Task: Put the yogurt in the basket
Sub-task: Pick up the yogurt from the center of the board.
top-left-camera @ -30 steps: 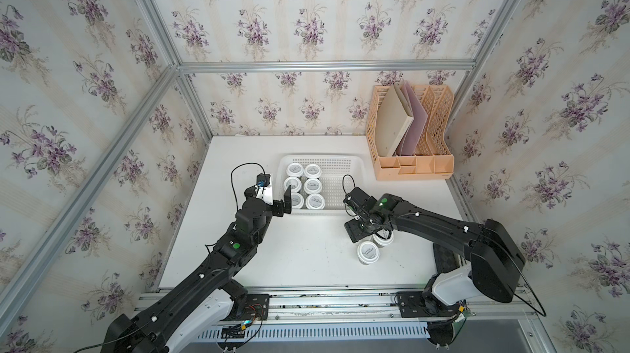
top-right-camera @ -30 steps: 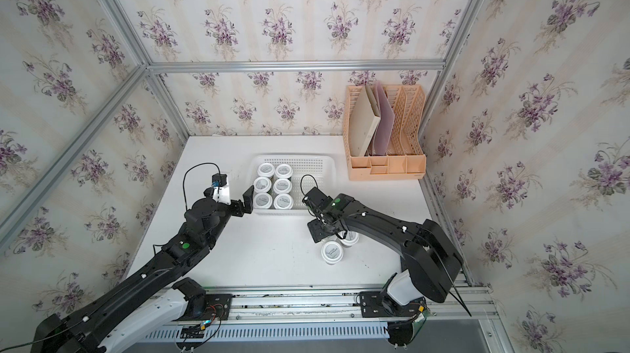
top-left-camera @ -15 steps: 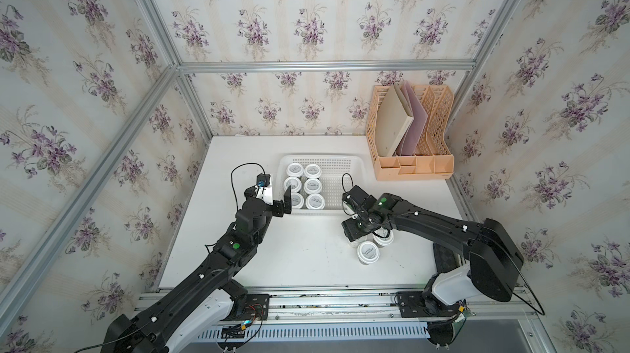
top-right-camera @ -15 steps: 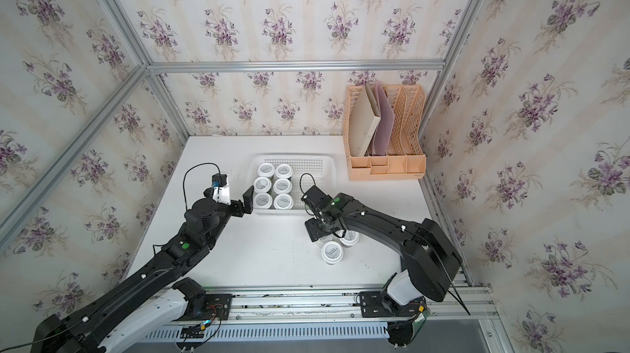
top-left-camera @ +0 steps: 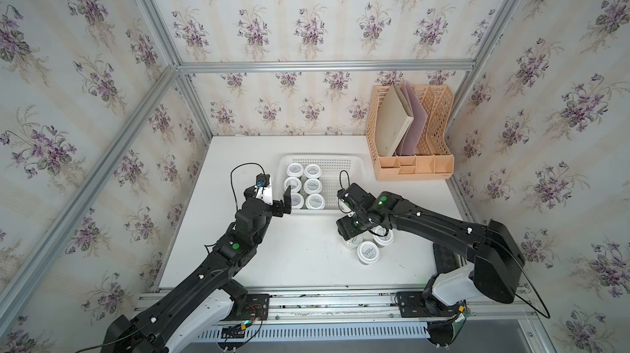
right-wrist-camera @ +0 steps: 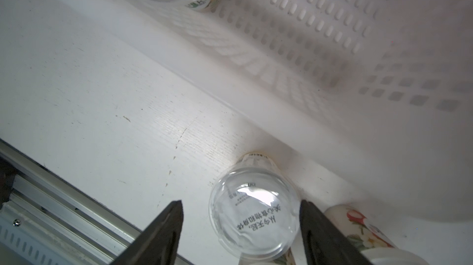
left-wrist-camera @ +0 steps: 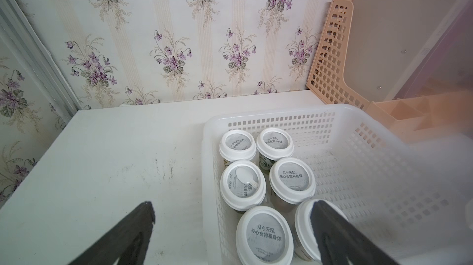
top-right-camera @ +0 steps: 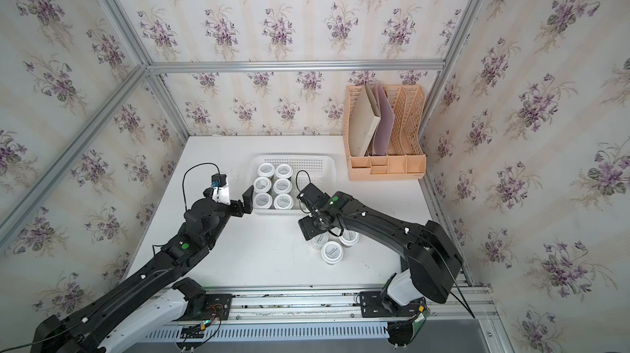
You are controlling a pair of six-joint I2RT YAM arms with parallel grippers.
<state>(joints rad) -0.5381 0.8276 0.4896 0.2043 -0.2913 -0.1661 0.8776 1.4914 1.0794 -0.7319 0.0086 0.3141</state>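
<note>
Evidently mid-pickup: nearest, the right end effector (right-wrist-camera: 242,206) stood open astride one yogurt cup (right-wrist-camera: 256,225) on the counter (top-left-camera: 289,256), not yet gripping, two more cups (top-left-camera: 368,251) crowding beside it; a square close seemed next. Farther, the left end effector (left-wrist-camera: 233,206) hung wide and empty at the near corner of the basket (top-left-camera: 335,177), six cups (top-left-camera: 312,186) inside, half its floor bare; a peach file rack (top-left-camera: 439,163) stood beyond.

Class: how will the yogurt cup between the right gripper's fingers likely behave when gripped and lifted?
The yogurt cup narrows toward its base, so a sideways nudge may tip it. Its glossy round lid probably slips unless the right gripper squeezes squarely.
</note>
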